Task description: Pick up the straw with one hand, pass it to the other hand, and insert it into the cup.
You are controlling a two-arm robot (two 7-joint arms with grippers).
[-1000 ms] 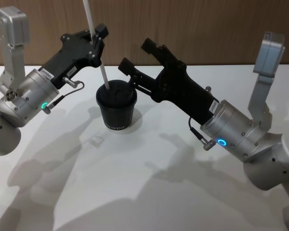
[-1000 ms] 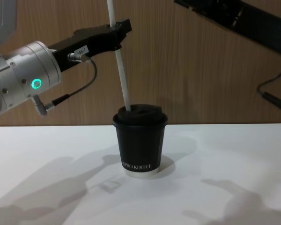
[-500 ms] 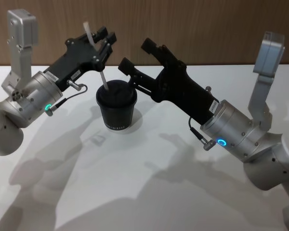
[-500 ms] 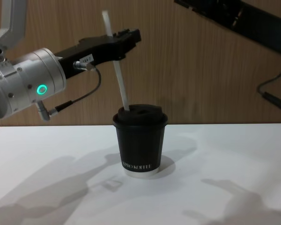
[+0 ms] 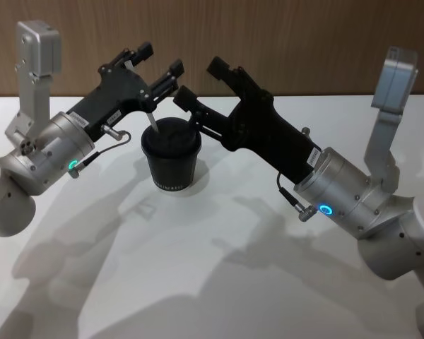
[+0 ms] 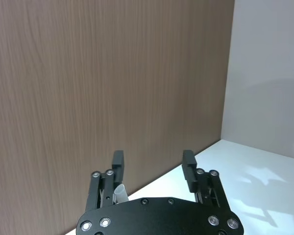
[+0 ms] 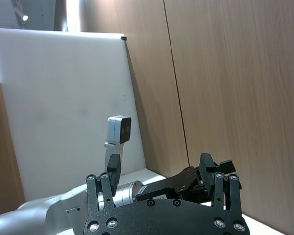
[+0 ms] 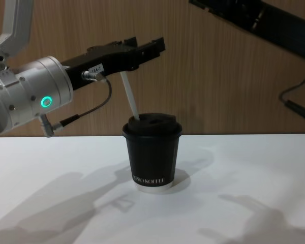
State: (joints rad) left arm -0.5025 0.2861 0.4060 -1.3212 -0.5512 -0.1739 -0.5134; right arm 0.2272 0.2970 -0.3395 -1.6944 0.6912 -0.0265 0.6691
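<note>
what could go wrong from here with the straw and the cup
1. The straw leans in the lid hole of the cup, its top between the open fingers of the left gripper. A sideways retreat might catch the straw and drag it out.
2. A snagged straw might tip the light cup.
3. The right gripper hangs open above and to the right of the cup, near the left one; the two might collide.

The straw's point(image 8: 128, 95) lower length is hidden inside the lidded cup point(image 8: 152, 154); its top is masked by the left gripper point(image 8: 142, 49) in the chest view; the right arm point(image 8: 254, 18) there is cut off by the upper edge.
</note>
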